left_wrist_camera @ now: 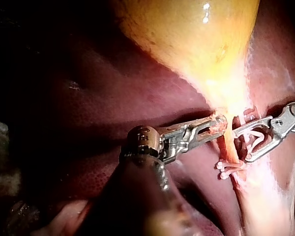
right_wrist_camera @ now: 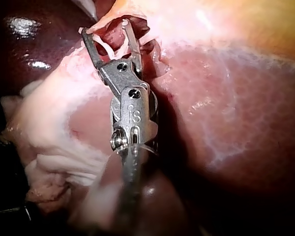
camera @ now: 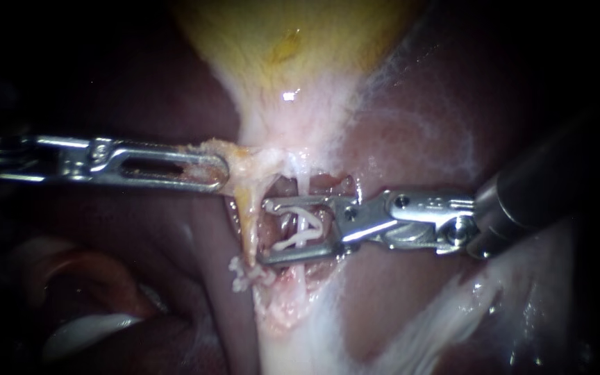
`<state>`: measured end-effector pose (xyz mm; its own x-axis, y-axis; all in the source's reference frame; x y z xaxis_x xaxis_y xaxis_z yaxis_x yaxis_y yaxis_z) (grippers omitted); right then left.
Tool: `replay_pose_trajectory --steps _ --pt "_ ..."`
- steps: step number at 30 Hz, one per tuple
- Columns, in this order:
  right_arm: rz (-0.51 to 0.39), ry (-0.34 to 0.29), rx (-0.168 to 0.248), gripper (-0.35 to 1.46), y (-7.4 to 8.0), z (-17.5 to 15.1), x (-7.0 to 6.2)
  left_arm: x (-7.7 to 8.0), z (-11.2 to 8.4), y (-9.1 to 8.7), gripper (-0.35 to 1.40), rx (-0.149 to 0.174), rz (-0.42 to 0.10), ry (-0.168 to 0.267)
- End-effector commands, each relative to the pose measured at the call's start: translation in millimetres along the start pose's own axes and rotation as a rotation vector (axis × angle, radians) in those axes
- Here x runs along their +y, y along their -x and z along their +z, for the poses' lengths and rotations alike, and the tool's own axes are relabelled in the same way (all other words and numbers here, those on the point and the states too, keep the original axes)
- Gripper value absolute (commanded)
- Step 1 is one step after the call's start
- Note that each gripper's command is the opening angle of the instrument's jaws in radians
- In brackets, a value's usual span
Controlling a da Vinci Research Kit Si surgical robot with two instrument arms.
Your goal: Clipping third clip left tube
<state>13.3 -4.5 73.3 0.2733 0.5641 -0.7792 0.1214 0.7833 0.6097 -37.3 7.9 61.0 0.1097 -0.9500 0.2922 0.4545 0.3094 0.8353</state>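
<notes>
My left instrument [camera: 220, 167] comes in from the left, its slotted jaws shut on pale tissue at the gallbladder [camera: 293, 42] neck. A yellowish tube [camera: 248, 222], the left one, runs down from there and carries two white clips [camera: 244, 274] low down. My right instrument [camera: 264, 232] comes in from the right with its jaws set wide, holding a white clip [camera: 303, 232] between them. Its tips lie right beside the left tube; I cannot tell whether the tube is inside them. The left wrist view shows both instruments [left_wrist_camera: 219, 125] [left_wrist_camera: 242, 146]. The right wrist view shows the right jaws [right_wrist_camera: 104, 27].
Dark red liver [camera: 418, 139] surrounds the dissected window on both sides. A second pale strand [camera: 301, 179] hangs to the right of the left tube, above the right jaws. White fatty tissue [camera: 446, 319] spreads at the lower right.
</notes>
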Motion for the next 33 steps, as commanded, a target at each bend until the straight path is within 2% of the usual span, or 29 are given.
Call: replay_pose_trajectory --steps 1,13,25,29,33 --pt "0.004 -0.005 -0.002 0.44 0.0 0.0 0.0 0.0 0.0 0.0 -0.35 0.0 0.0 0.001" --pt "0.049 -0.01 0.023 0.45 -0.4 0.9 0.3 -0.1 0.1 -0.1 -0.35 -0.001 0.0 0.002" --pt "0.086 -0.009 0.098 0.48 -1.6 2.1 1.1 -0.3 0.3 -0.1 -0.35 0.0 -0.001 0.0" --pt "0.111 -0.025 0.107 0.48 -1.8 2.5 1.1 -0.3 0.4 -0.1 -0.35 -0.001 -0.001 0.001" --pt "0.141 -0.046 0.133 0.48 -2.1 3.1 1.0 -0.4 0.5 0.0 -0.35 0.001 -0.001 -0.001"
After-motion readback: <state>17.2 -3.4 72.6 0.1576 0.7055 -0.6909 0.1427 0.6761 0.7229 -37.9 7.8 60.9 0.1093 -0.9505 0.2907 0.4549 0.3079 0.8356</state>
